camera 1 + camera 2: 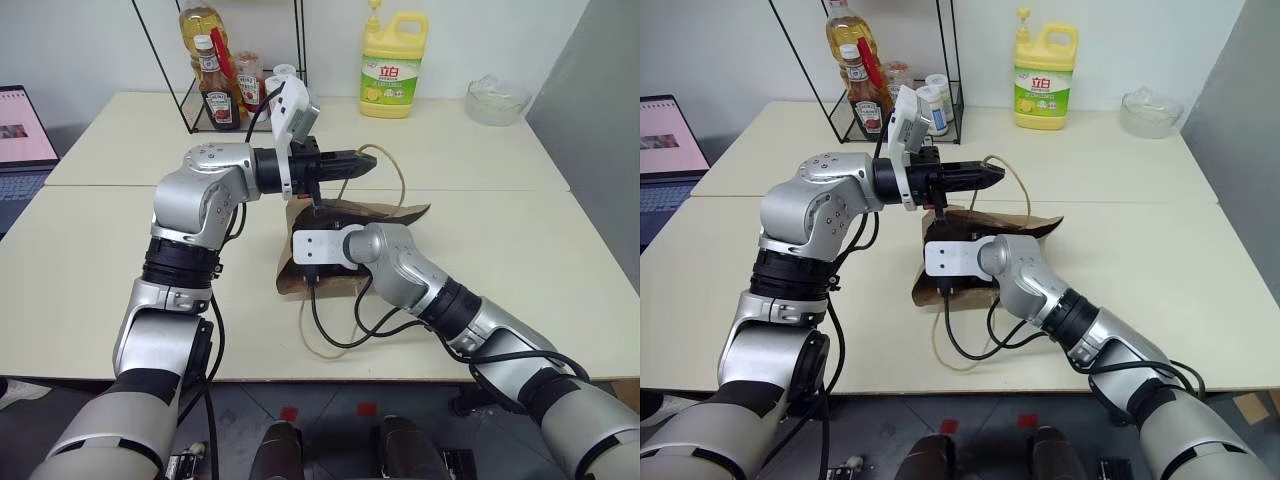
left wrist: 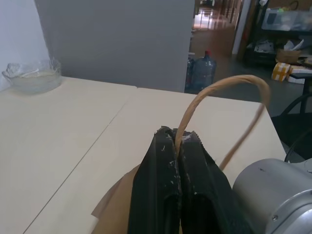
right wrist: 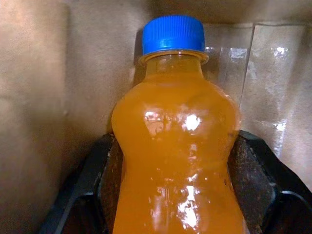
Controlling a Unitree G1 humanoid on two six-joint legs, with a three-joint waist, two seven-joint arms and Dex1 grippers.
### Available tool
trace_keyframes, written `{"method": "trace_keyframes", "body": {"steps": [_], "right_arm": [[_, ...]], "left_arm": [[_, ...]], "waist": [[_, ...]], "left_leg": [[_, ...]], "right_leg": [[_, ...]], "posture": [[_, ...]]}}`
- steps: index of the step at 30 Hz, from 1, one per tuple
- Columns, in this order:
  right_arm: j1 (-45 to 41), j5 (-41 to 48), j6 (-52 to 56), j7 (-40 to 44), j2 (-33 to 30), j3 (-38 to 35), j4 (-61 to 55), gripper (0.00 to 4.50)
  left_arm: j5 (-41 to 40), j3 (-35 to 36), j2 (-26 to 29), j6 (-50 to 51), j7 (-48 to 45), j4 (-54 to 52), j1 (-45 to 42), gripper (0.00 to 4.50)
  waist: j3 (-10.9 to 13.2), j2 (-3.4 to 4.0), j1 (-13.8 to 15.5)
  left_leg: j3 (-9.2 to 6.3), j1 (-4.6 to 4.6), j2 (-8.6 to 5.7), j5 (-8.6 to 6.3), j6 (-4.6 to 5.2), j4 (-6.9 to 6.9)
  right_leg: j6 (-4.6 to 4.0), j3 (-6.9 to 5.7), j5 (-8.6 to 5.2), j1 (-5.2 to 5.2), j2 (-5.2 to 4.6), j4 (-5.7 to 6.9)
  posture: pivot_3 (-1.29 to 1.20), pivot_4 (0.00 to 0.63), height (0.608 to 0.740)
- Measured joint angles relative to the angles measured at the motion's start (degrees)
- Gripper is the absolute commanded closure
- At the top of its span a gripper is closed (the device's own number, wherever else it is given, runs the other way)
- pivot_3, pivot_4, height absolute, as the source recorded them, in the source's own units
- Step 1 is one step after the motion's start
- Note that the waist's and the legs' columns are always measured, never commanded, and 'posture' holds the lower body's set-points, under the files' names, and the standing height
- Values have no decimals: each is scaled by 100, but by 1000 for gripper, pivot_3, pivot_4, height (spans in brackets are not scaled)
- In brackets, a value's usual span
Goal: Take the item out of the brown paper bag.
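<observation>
The right gripper is deep inside the brown paper bag, and its two black fingers stand on either side of a small bottle of orange drink with a blue cap. The fingers lie right against the bottle's wide belly on both sides, though whether they are already squeezing it cannot be told. The bottle sits with its cap up, toward the open mouth of the bag, with brown paper walls around it and a glossy clear sheet just beside the cap.

From the head cameras, the right wrist disappears into the bag's open mouth, so the bottle itself is hidden there. The bag stands upright on the cream table, near the middle, its mouth open upward.

The left gripper is above the bag, pointing level toward the robot's right. Its fingers are pressed together, pinching one tan cord handle of the bag; the cord rises from the fingertips in a loop and curves back down to the bag's upper edge, which is lifted by it.

At the far side of the table stand a yellow detergent bottle, a clear glass bowl and a black wire rack holding sauce bottles. A laptop sits at the left edge.
</observation>
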Motion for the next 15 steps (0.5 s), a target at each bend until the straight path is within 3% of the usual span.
{"method": "trace_keyframes", "body": {"steps": [15], "right_arm": [[839,488,120,887,-805,-903,-2347,2059]], "left_arm": [[207,-22,36,-359,-24,300,-12,4500]], "waist": [[1,1,-25]], "left_leg": [[0,-6,1,0,-1,-7]], "right_leg": [[0,-1,0,-7,1,-6]], "posture": [[0,150,740]]}}
